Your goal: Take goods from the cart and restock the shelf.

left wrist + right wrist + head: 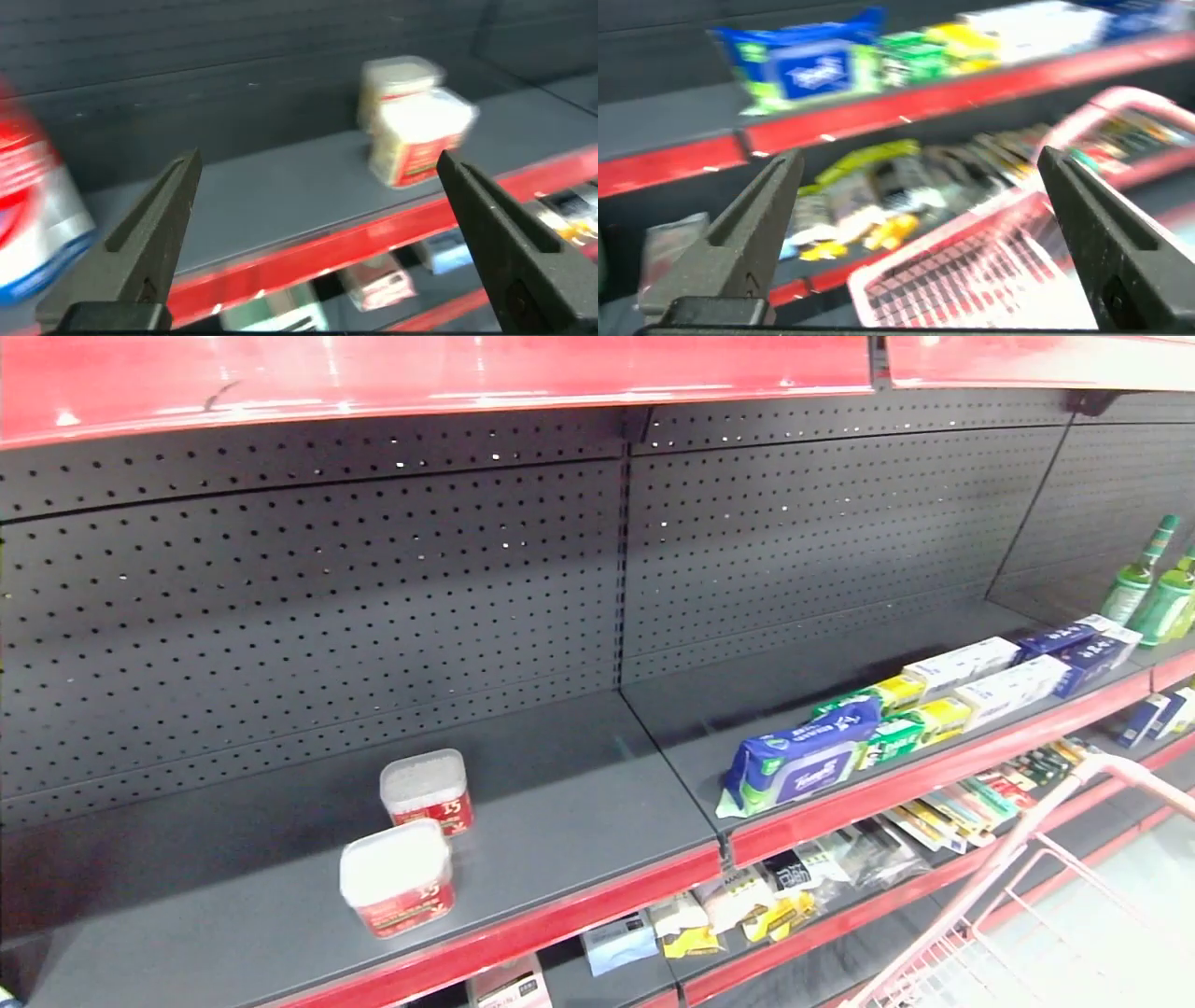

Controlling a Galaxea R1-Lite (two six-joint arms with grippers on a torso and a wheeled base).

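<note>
**Grippers.** The left gripper (318, 157) has its two dark fingers spread wide apart with nothing between them. It faces the front edge of the shelf (579, 803). The right gripper (920, 157) is likewise spread wide and holds nothing. It hangs above the pink wire cart (990, 261), opposite the lower shelf (682, 159).

**Goods.** Two white-lidded tubs with red labels, the rear tub (425, 791) and the front tub (397, 875), stand close together on the left bay of the shelf. On the right bay, just behind the red front rail (934, 770), runs a row of:
- a blue wipes pack (798, 758)
- green and yellow boxes (901, 714)
- white boxes (990, 677)
- dark blue boxes (1074, 649)

Green bottles (1148, 583) stand on the next bay at far right. A blurred red, white and blue container (28, 224) shows at the edge of the left wrist view.

**Surroundings.** The cart (1027, 859) stands in front of the shelving at lower right; its contents cannot be made out. Packets and cartons (840, 868) crowd the lower shelf. A black perforated back panel (373, 597) rises behind the grey shelf deck, with a red fascia (420, 373) overhead.
</note>
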